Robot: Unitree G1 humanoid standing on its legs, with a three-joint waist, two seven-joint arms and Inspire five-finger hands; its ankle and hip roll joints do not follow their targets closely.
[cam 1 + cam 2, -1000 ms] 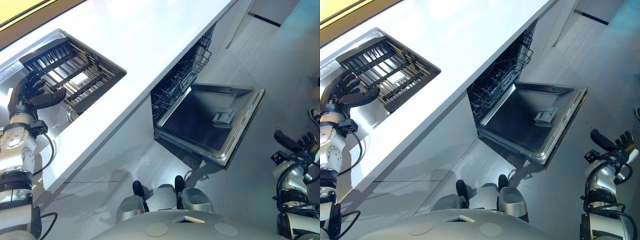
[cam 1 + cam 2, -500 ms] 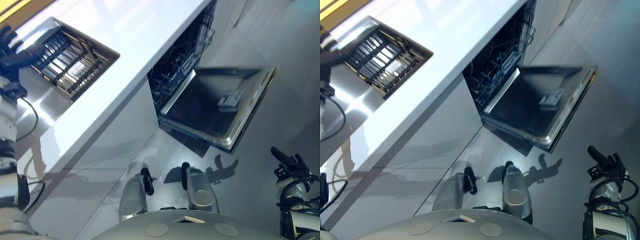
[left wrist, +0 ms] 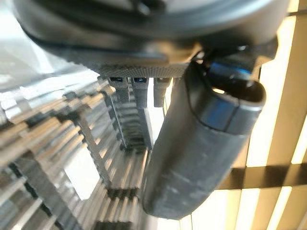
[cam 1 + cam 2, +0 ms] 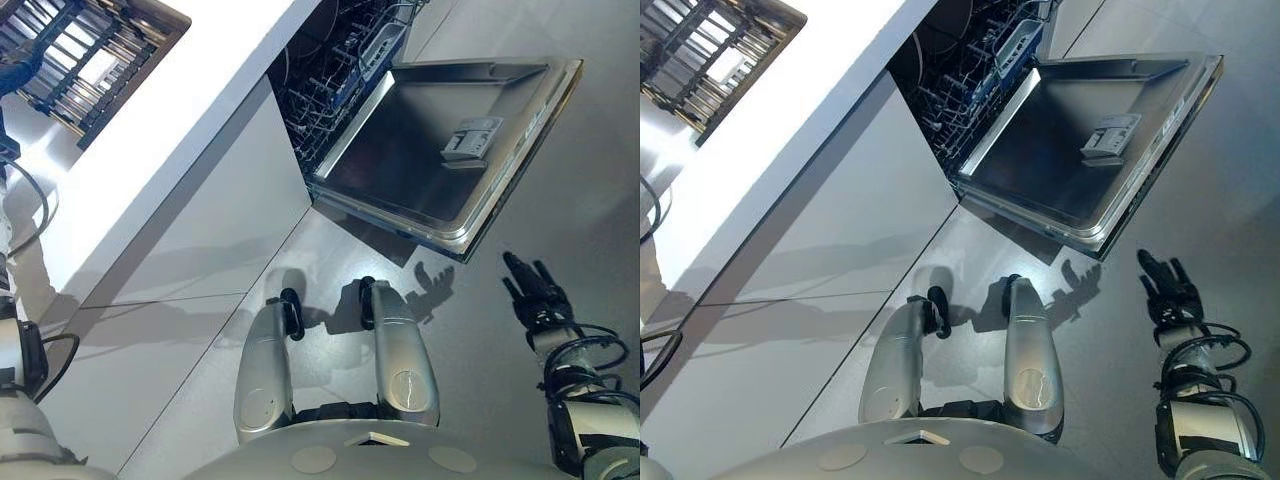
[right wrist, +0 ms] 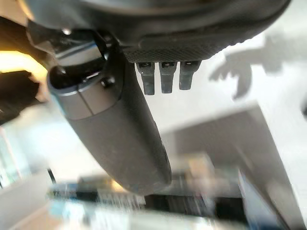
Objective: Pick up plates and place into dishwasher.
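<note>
Both hands are empty. Fingers [image 5: 163, 76] of the right hand [image 4: 532, 292] are straight and a little spread, thumb out to the side, pinching nothing. It hangs low over the grey floor [image 4: 590, 150], near the front corner of the dishwasher door [image 4: 400, 170] but apart from it. Fingers [image 3: 136, 88] of the left hand [image 3: 201, 143] reach out loosely side by side with the thumb lying along them. They are over a dark slatted rack [image 4: 95, 45] sunk into the white counter [image 4: 150, 140]; cannot tell if they touch the slats. The dishwasher door is dropped open, steel inner face up, with a small grey soap compartment [image 4: 470, 140] on it. Behind it the dishwasher [image 4: 930, 50] sits under the counter, showing a wire basket [image 4: 325, 95] with upright prongs and a blue cutlery holder [image 4: 1005, 48]. As for plates, cannot tell whether any stand among the wires. The slatted rack is well apart from the dishwasher, further along the counter.
</note>
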